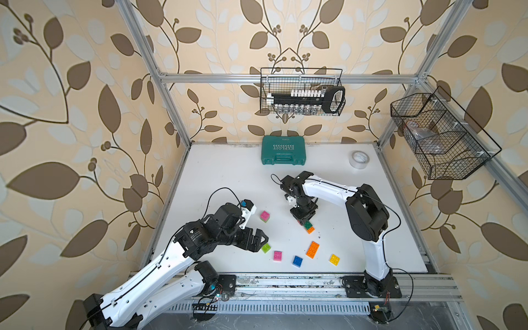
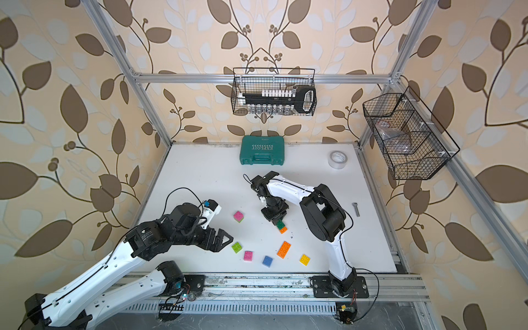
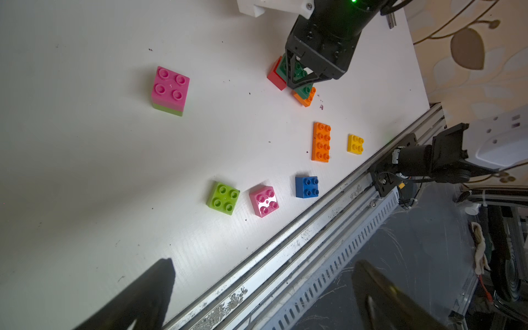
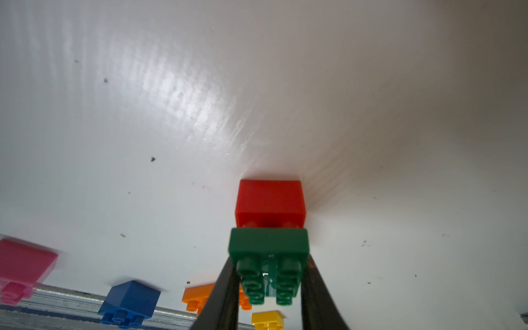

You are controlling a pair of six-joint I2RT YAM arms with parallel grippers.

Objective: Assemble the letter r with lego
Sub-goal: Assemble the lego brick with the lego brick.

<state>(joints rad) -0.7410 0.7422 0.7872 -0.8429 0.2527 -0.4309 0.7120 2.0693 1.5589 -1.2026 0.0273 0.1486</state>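
Pinching dark green brick (image 4: 268, 243) with right gripper (image 4: 269, 261), over red brick (image 4: 270, 200). Holding left gripper (image 1: 261, 243) spread wide, high above the table.

The dark green brick (image 4: 268, 248) sits atop the red brick (image 4: 270, 200) and, seemingly, a small orange brick (image 3: 308, 99).

Rear of bench (image 1: 228, 177): tool case (image 1: 283, 150) is lying centrally, tape roll (image 1: 359, 159) sitting to its right.
Middle: top brick (image 4: 268, 245) is sitting over lower brick (image 4: 270, 200), between the fingers of the right hand (image 4: 270, 265).
Front: loose bricks (image 1: 278, 255) are lying in a row.
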